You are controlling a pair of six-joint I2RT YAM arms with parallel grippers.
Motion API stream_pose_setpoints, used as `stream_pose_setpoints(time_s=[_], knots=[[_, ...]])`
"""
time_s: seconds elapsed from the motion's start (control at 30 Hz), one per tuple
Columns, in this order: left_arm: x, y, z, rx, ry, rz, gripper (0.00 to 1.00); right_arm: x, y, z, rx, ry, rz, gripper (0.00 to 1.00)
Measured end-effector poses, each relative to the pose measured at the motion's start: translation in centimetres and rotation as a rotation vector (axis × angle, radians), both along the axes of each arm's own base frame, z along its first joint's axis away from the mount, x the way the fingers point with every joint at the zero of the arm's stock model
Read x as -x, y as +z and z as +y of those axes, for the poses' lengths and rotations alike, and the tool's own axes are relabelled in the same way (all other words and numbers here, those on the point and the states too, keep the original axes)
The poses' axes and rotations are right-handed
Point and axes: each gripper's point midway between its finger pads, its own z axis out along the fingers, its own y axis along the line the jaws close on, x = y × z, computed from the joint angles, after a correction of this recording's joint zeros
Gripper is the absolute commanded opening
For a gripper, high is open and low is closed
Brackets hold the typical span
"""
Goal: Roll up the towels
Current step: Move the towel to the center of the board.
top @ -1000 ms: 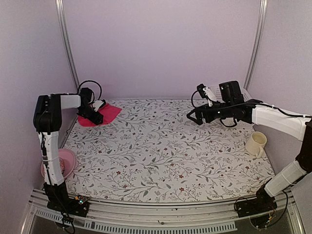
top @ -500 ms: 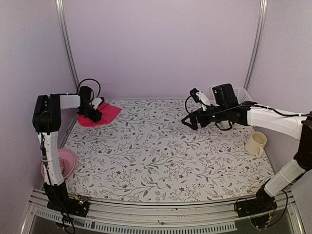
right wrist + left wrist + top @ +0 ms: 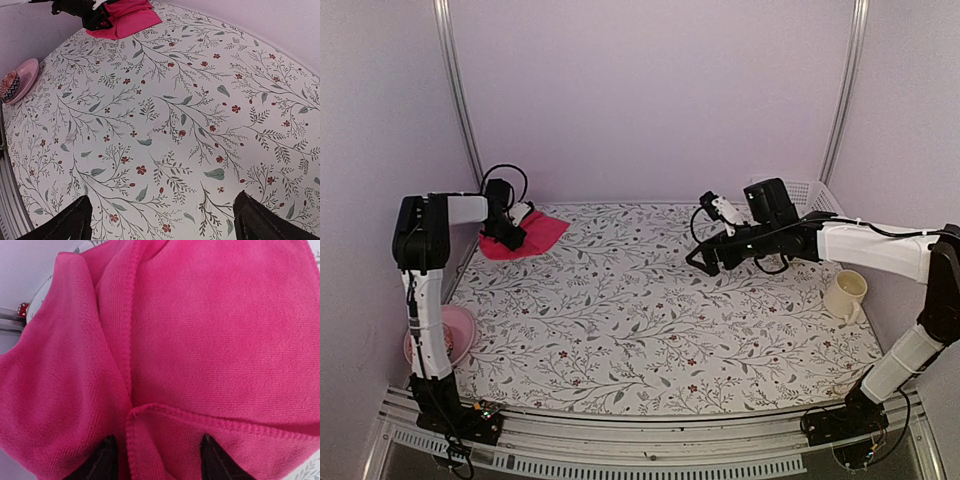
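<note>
Holding a zigzag-patterned object (image 3: pixel 9 86), the bowl (image 3: pixel 29 72) sits apart from the towel (image 3: pixel 135 20).

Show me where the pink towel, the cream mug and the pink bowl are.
pink towel (image 3: pixel 545 233): top external view, its flat middle.
cream mug (image 3: pixel 844 295): top external view, its side wall.
pink bowl (image 3: pixel 468 333): top external view, its right side.

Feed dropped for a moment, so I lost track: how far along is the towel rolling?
Done: nothing; the bright pink cloth towel lies rumpled and unrolled at the far left corner. In hand: the left gripper straddles a folded hem of it; grip unclear. The right gripper hangs open and empty over the floral-patterned table. Left: rolling this towel; no second towel is in view.
</note>
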Motion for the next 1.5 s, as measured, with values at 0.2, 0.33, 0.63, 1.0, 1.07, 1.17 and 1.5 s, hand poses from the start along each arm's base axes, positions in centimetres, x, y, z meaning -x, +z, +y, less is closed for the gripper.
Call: stream_pose_setpoints(time_s=[0.2,0.33,0.63,1.0,1.07,1.17,1.5], knots=[[0.1,-0.2,0.0,0.003,0.002,0.018,0.24,0.2,-0.1,0.2,0.014,-0.002,-0.003,0.99],[0.3,-0.5,-0.1,0.006,-0.001,0.032,0.00,0.8,0.2,1.0,0.023,0.021,-0.017,0.99],[0.7,-0.4,-1.4,0.040,-0.038,0.035,0.00,2.8,0.2,3.3,0.093,0.102,-0.101,0.99],[10.5,11.8,-15.4,0.228,-0.520,-0.097,0.00,5.5,4.3,5.1,0.111,0.199,-0.317,0.99],[13.4,14.5,-18.5,0.276,-0.655,-0.139,0.00,6.5,5.3,5.4,0.079,0.237,-0.352,0.99],[18.8,17.0,-21.8,0.365,-0.843,-0.165,0.00,8.2,6.5,5.9,0.014,0.311,-0.387,0.99],[28.1,16.3,-25.3,0.583,-1.106,-0.047,0.00,13.8,5.8,10.5,-0.076,0.573,-0.454,0.99]])
